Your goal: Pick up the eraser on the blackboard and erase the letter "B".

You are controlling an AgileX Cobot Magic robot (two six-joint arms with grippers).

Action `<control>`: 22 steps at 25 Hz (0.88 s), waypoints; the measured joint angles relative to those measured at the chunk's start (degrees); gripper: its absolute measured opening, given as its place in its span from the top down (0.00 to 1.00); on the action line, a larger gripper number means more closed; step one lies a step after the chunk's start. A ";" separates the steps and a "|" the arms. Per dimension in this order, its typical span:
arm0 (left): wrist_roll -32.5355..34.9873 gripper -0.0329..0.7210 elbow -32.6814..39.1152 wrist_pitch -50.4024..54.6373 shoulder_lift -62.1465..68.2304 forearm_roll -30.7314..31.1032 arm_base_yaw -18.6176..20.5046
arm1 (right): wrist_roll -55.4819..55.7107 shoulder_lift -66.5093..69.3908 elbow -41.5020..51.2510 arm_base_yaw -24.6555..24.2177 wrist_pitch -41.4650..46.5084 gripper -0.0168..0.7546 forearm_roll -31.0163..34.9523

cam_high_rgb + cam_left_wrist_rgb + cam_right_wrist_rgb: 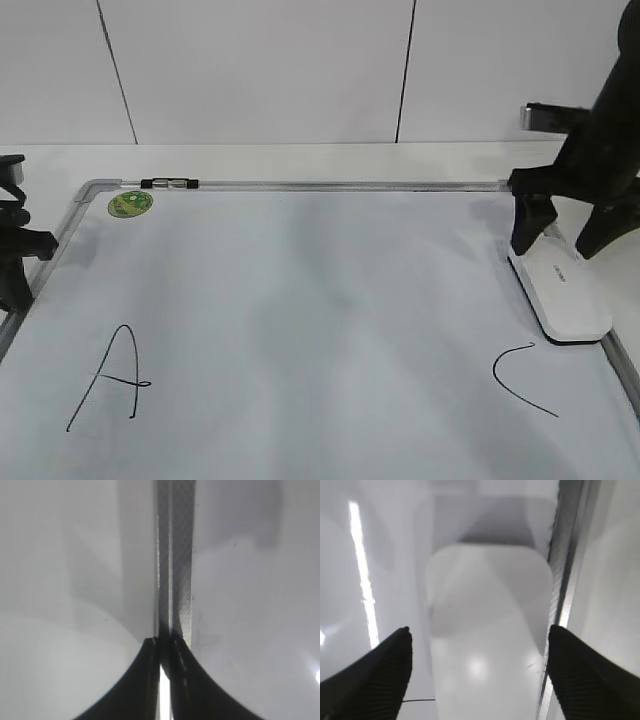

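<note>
The blackboard (320, 300) is a white board with a grey frame, lying flat. It bears a black "A" (110, 378) at the front left and an open-curved "C" (520, 378) at the front right. No letter "B" shows between them. The white eraser (565, 290) lies flat by the right frame rail. My right gripper (556, 247) is open and straddles the eraser's far end. In the right wrist view the eraser (485, 590) sits between the spread jaws (480, 635), not clamped. My left gripper (12, 290) is shut and empty over the left frame rail (175, 555).
A round green sticker (130, 203) sits in the board's far-left corner. A black-and-clear marker (170, 184) lies along the far frame rail. The board rests on a white table (300, 160) with a white panel wall behind. The right frame rail (565, 555) runs beside the eraser.
</note>
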 joint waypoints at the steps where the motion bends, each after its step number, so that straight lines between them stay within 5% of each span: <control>1: 0.00 0.92 0.00 0.00 0.00 0.00 0.00 | 0.10 -0.26 -0.35 0.00 0.00 0.14 0.00; 10: 0.10 0.89 0.00 0.00 0.00 0.00 0.00 | 1.77 -9.07 -0.71 0.00 0.50 0.16 0.00; 16: 0.39 0.63 0.00 0.10 0.00 0.70 0.00 | 1.99 -16.62 -0.71 0.00 0.95 0.19 0.46; 22: 0.49 0.56 0.23 1.49 -1.74 0.81 0.00 | 2.03 -23.16 1.27 0.00 1.08 0.21 0.65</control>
